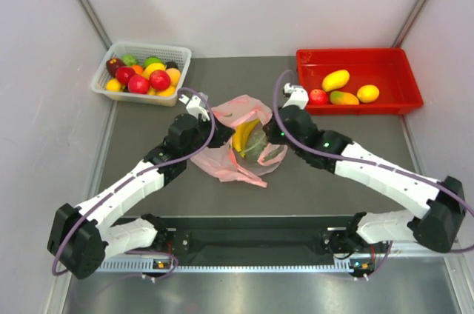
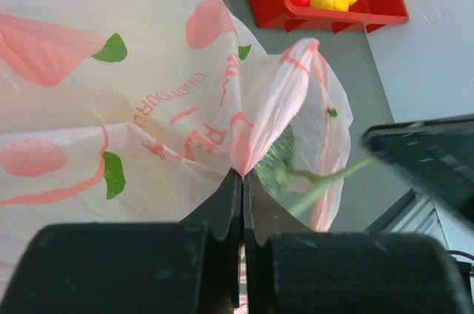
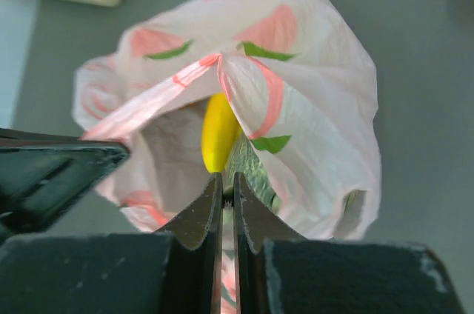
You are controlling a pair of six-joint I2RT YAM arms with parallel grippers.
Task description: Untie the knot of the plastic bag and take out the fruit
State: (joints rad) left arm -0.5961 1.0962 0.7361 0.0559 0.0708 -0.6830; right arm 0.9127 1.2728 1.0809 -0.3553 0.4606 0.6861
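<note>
Right pincer [image 3: 227,181] on melon stem

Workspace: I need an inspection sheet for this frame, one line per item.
Surface: grey table, no spills seen.
Job's things: pink bag at centre with its mouth open. A banana and a melon show inside. No knot seen.
Clutter: white basket far left and red tray far right, both holding spare fruit.
Grippers: left gripper is shut on bag plastic, right gripper on the melon's stem.
Cables: a purple cable runs along each arm and loops near the wrist.
Surroundings: white walls on three sides.
</note>
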